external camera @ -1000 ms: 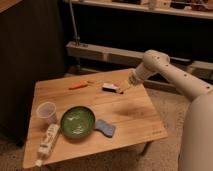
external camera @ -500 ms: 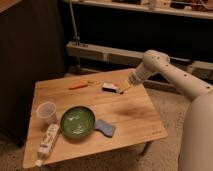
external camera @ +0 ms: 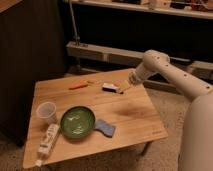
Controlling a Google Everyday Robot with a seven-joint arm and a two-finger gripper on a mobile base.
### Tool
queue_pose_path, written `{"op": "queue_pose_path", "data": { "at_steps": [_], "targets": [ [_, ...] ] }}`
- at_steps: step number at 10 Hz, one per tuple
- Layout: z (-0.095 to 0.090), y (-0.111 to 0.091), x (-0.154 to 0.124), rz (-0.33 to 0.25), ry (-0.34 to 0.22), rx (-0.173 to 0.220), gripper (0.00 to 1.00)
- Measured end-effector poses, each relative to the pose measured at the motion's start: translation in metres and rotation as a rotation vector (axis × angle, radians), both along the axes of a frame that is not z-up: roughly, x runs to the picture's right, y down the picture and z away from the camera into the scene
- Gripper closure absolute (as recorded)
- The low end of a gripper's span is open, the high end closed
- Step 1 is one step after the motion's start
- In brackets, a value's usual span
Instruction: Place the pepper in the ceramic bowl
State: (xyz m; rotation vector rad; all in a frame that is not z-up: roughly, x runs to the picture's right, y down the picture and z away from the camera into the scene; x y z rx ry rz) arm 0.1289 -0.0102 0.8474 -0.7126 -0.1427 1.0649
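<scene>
The pepper [external camera: 78,86], slim and orange-red, lies near the far edge of the wooden table [external camera: 125,112]. The ceramic bowl [external camera: 77,121], round and glossy green, sits at the front middle of the table and looks empty. My gripper [external camera: 122,89] hangs over the far right part of the table, right of a flat black-and-white object [external camera: 110,87]. It is well to the right of the pepper and behind the bowl. It holds nothing that I can see.
A clear plastic cup [external camera: 47,111] stands left of the bowl. A white bottle [external camera: 48,141] lies at the front left. A blue sponge [external camera: 105,128] lies right of the bowl. A dark cabinet stands to the left and shelving behind.
</scene>
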Motion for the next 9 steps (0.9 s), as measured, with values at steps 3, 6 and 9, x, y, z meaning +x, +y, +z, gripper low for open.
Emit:
{"op": "queue_pose_path", "data": {
  "at_steps": [3,6,9],
  "targets": [
    [-0.002,0.0,-0.002,-0.001,-0.022,0.009,0.2],
    [-0.017,0.006,-0.01,-0.147,-0.209,0.183,0.2],
    [-0.027,0.011,-0.018,-0.303,-0.329,0.333,0.2]
  ]
}}
